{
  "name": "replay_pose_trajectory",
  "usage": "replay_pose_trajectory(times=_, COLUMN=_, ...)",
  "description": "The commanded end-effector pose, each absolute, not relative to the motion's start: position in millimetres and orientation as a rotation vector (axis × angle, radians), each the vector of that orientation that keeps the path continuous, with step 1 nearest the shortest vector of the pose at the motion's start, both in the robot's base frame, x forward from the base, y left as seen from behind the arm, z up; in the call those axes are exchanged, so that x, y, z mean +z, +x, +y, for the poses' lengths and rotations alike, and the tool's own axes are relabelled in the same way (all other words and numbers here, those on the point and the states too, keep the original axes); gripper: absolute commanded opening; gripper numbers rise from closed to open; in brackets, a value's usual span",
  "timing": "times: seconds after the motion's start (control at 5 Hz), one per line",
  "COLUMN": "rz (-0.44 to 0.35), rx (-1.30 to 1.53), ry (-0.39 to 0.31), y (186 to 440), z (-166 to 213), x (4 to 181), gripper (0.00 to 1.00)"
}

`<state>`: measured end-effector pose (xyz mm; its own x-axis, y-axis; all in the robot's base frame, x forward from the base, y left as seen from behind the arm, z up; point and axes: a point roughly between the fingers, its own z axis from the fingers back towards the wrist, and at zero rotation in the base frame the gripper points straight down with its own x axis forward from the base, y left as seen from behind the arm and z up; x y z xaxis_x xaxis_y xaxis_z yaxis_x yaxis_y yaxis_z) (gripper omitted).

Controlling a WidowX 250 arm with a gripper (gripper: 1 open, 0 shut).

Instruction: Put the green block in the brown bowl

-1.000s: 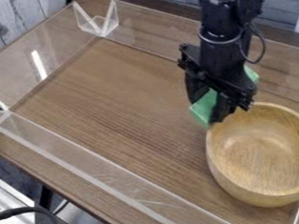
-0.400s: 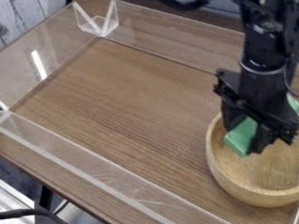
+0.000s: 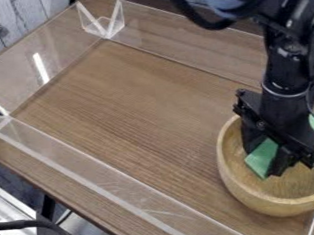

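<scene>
Green block (image 3: 264, 155): matte, solid bright green, flat-sided bar, pinched between the black fingers of the gripper (image 3: 274, 152). Jaws pressed onto it from both sides, block sits tilted, one end lower toward the camera. Gripper points straight down, boxy black housing, arm rising out of frame at top right.

Block is inside the rim line of the brown bowl (image 3: 244, 182), over the left part of the cavity. Can't tell whether its bottom end touches the bowl floor.

Bowl: round, shallow, light-tan wood, visible grain, thick rounded rim, partly cut off at the right edge. It sits on a table (image 3: 120, 112) of darker brown wood-grain laminate, grain running diagonally. Clear acrylic walls (image 3: 68, 160) edge the table, glossy with white glare streaks; a small clear acrylic bracket (image 3: 100, 21) stands at the far corner.
</scene>
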<state>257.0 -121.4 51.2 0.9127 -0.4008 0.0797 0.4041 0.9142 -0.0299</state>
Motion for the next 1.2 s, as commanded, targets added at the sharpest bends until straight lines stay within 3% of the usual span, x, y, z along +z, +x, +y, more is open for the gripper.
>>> replay_pose_trajectory(times=0.0, rz=-0.120, rx=-0.412, ry=-0.063, y=267.6, z=-126.0, x=61.8, gripper=0.00)
replay_pose_trajectory(times=1.0, rz=-0.107, rx=-0.396, ry=-0.082, y=268.4, z=-123.7, x=58.2, gripper=0.00)
